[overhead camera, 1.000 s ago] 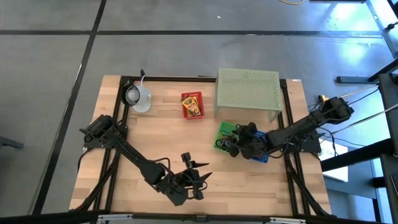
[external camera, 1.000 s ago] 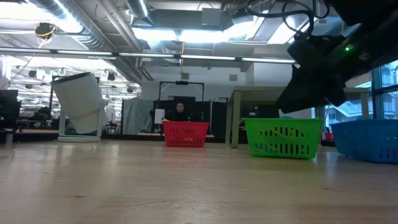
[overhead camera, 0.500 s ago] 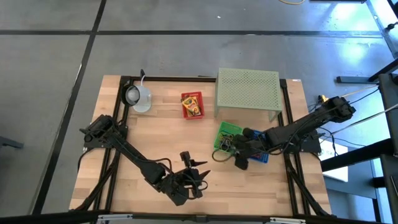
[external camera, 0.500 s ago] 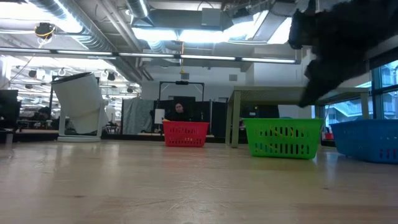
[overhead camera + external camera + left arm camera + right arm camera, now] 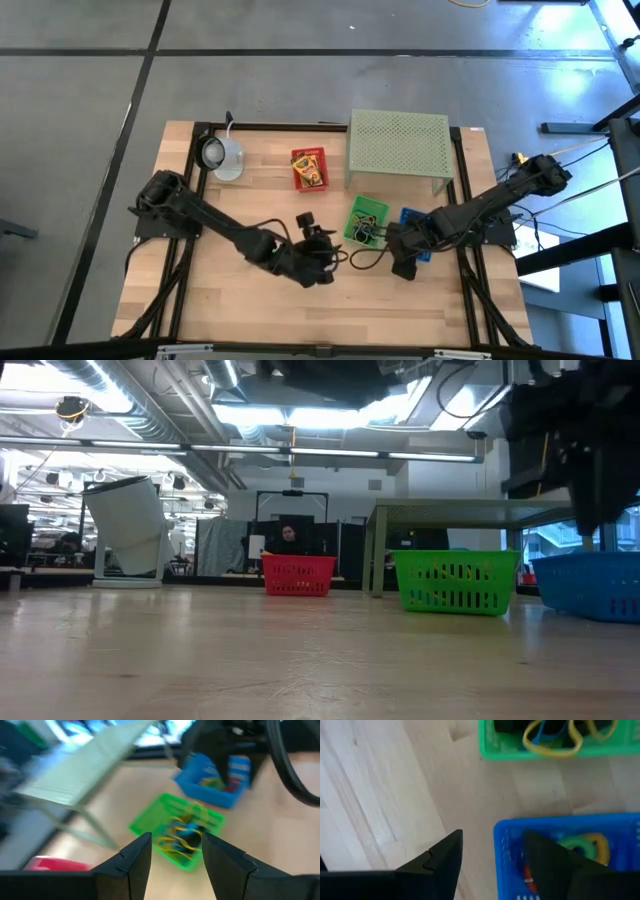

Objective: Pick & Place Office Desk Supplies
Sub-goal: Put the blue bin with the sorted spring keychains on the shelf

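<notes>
1. The right tool fills the bottom of the frame, its two dark fingers spread apart with nothing between them.
2. A blue basket at lower right holds green, yellow and red loops.
3. A green basket at upper right holds yellow and blue loops.
4. Pale wooden surface covers the left.

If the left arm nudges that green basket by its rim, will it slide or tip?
The green basket will probably slide rather than tip: it sits low and wide on the smooth wooden table. It looks like thin, slotted plastic holding a tangle of loops and black items, so it is likely light and may skid or twist away from the left end effector.
</notes>
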{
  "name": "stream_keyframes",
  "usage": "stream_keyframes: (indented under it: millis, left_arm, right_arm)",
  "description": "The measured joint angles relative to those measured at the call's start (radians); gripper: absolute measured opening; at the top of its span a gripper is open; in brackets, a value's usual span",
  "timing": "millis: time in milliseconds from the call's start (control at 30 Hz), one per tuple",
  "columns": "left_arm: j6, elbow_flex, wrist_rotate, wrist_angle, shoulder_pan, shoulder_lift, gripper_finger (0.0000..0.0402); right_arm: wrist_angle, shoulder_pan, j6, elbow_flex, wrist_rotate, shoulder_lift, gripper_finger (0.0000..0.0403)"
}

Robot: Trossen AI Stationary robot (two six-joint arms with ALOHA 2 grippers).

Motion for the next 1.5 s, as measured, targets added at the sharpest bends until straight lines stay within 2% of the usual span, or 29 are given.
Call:
stream_keyframes:
  millis: [133,233,433,800,1167,1500]
  left_arm:
    - [-0.004,0.000,0.189,-0.006,0.027,0.004,0.0168]
    - [-0.004,-0.005,0.237,-0.010,0.033,0.015,0.0168]
    - [-0.111,-0.028,0.231,-0.014,0.013,0.014,0.0168]
    - [-0.101,-0.028,0.173,-0.007,-0.010,0.014,0.0168]
    - [-0.100,-0.028,0.169,-0.007,-0.010,0.014,0.0168]
    - [-0.099,-0.028,0.168,-0.007,-0.009,0.014,0.0168]
  right_arm:
    - [-0.004,0.036,0.026,-0.009,-0.007,0.000,0.0199]
    - [-0.005,0.062,0.026,-0.009,0.001,0.000,0.0196]
    - [-0.007,0.104,0.031,-0.009,0.098,0.004,0.0196]
    - [-0.018,0.104,0.044,-0.013,0.074,0.005,0.0196]
    - [-0.010,0.104,0.071,-0.145,0.074,0.006,0.0196]
    - [0.093,0.101,0.037,-0.223,0.048,0.006,0.0196]
